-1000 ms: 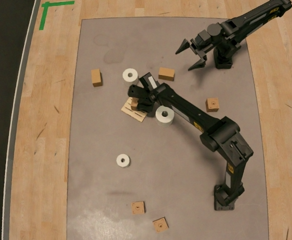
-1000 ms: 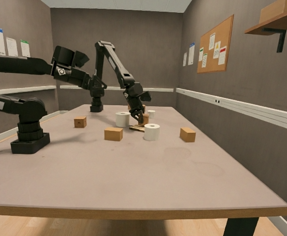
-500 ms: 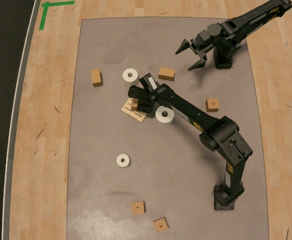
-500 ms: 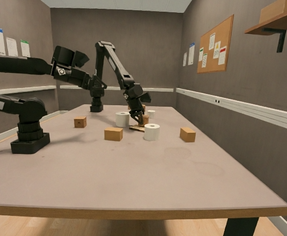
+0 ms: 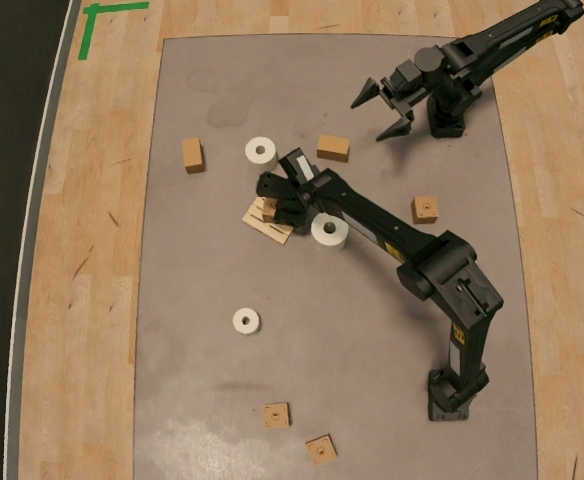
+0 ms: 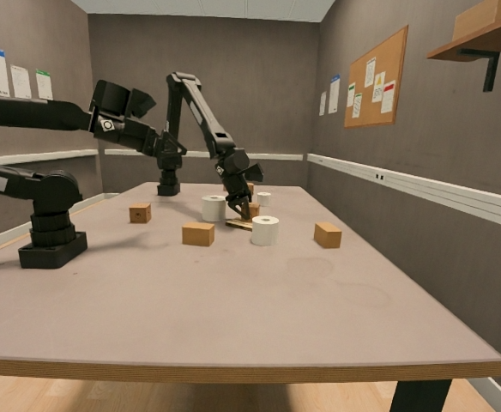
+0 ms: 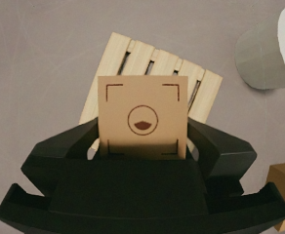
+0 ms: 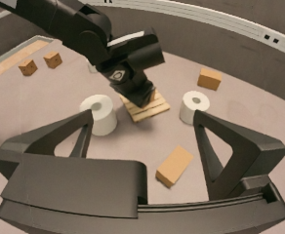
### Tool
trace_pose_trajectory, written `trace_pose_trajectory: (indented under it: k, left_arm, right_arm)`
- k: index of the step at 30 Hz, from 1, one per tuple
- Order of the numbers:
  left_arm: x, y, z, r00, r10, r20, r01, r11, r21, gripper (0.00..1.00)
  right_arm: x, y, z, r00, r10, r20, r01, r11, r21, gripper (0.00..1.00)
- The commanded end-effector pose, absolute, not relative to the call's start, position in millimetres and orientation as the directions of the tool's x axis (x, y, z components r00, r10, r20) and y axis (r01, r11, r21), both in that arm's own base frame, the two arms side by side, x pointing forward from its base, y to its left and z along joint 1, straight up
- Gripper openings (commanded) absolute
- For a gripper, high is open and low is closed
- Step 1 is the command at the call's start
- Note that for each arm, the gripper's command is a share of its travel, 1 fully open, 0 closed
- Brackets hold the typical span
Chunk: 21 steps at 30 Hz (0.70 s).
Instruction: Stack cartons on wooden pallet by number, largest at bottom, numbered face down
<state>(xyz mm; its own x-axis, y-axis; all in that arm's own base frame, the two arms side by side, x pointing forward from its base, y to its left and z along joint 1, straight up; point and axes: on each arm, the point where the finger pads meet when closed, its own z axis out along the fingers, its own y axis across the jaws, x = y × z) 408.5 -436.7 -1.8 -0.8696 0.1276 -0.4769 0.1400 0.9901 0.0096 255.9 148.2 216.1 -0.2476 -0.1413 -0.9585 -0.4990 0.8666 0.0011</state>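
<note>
My left gripper (image 5: pixel 278 209) (image 7: pixel 142 115) is shut on a cube carton (image 5: pixel 268 210) (image 7: pixel 142 97) (image 6: pixel 254 211), upright over the slatted wooden pallet (image 5: pixel 279 236) (image 6: pixel 234 222) (image 7: pixel 114 51) (image 8: pixel 154 111). The carton's top shows corner marks and a circle; its underside is hidden, and I cannot tell whether it touches the pallet. The pallet is turned relative to the carton. A second carton (image 5: pixel 424 207) (image 6: pixel 140 213) stands on the right. Two more cartons, one (image 5: pixel 275 415) (image 8: pixel 53 59) and another (image 5: pixel 320 449) (image 8: pixel 28 67), stand at the near end. My right gripper (image 5: pixel 365 123) is open, empty, high above the table.
White rolls stand close to the pallet, one (image 5: pixel 260 151) (image 6: pixel 265 230) (image 8: pixel 194 107) behind and one (image 5: pixel 329 231) (image 6: pixel 214 208) (image 8: pixel 100 115) to its right. A smaller roll (image 5: pixel 245 320) stands nearer. Plain oblong boxes lie left (image 5: pixel 192 155) (image 6: pixel 327 234) and centre back (image 5: pixel 333 148) (image 6: pixel 197 233).
</note>
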Motion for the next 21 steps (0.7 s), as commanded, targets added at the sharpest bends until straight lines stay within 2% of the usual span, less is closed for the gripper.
trace_pose_trajectory:
  k: [1, 7, 9, 10, 21]
  left_arm:
    - [407.4, -446.8, -6.6, -0.865, 0.122, -0.487, 0.142, 0.990, -0.003, 0.50]
    - [408.3, -448.1, 0.5, -0.861, 0.118, -0.495, 0.142, 0.990, -0.011, 0.50]
    - [408.3, -448.1, 0.5, -0.861, 0.118, -0.495, 0.142, 0.990, -0.011, 0.73]
    - [408.3, -448.1, 0.5, -0.861, 0.118, -0.494, 0.142, 0.990, -0.011, 0.79]
    - [390.0, -444.0, 16.3, -0.867, 0.124, -0.483, 0.141, 0.990, 0.001, 0.79]
  right_arm:
    - [257.7, 148.0, 224.6, -0.236, -0.135, -0.962, -0.498, 0.867, 0.000, 1.00]
    - [257.7, 148.0, 224.6, -0.236, -0.135, -0.962, -0.498, 0.867, 0.000, 1.00]
    - [257.7, 148.0, 224.6, -0.236, -0.135, -0.962, -0.498, 0.867, 0.000, 1.00]
    - [257.7, 148.0, 224.6, -0.236, -0.135, -0.962, -0.498, 0.867, 0.000, 1.00]
    - [257.7, 148.0, 224.6, -0.236, -0.135, -0.962, -0.498, 0.867, 0.000, 1.00]
